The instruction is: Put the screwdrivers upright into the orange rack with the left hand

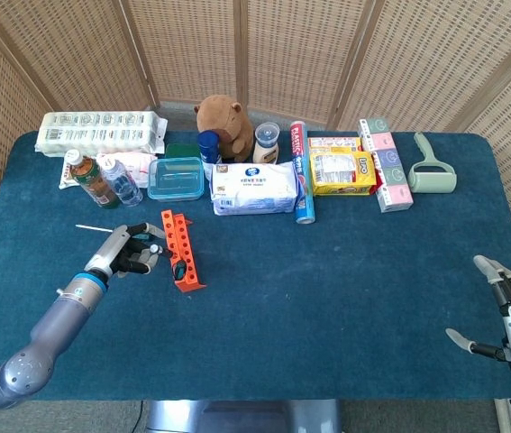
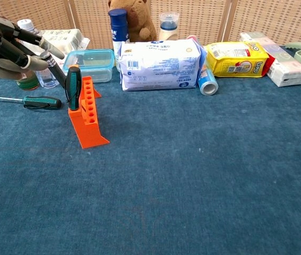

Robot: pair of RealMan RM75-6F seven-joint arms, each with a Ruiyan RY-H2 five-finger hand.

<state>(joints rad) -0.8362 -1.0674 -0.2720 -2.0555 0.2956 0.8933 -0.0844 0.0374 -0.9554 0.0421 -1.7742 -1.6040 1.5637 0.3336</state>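
A dark blue cloth covers the tabletop (image 1: 327, 271), wicker screens (image 1: 291, 54) behind. Near its left edge the orange rack (image 2: 88, 114) holds one screwdriver (image 2: 73, 87) upright; another screwdriver (image 2: 31, 101) lies flat beside. Left hand (image 1: 129, 253) holds a dark screwdriver; right hand (image 1: 506, 316) open.

A brown plush toy (image 1: 223, 115) sits at the back of the blue table (image 1: 327, 289). In front of it lies a white wipes pack (image 1: 255, 188), beside a clear box (image 1: 176, 178) and a yellow bag (image 1: 341, 171).
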